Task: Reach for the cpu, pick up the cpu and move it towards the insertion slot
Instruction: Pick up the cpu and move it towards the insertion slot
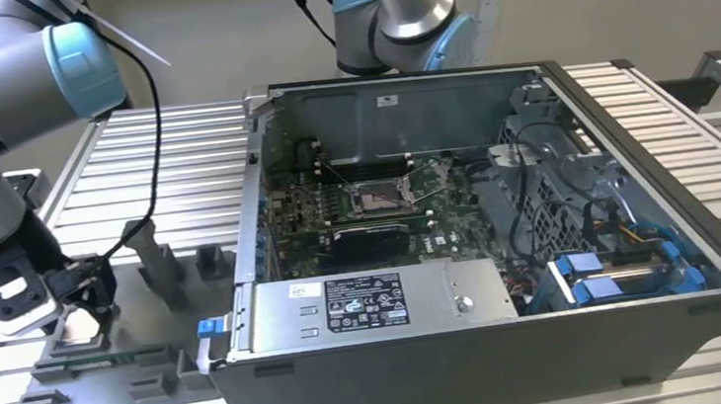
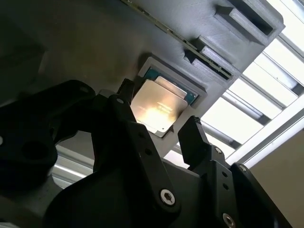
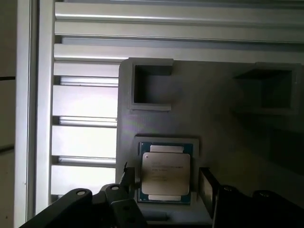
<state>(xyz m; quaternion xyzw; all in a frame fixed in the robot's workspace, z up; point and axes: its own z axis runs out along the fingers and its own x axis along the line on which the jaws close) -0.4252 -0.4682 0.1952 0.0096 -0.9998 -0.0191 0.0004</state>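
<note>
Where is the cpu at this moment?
The cpu lies in a recess of the grey fixture plate, at the exterior view's left beside the computer case; in both wrist views the open gripper straddles it.

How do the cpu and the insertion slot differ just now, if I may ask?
The cpu lies flat in a recess of the grey fixture; the insertion slot sits inside the computer case. The cpu shows a solid pale metal top; the slot is a shiny frame around a grey centre. Both are square.
</note>
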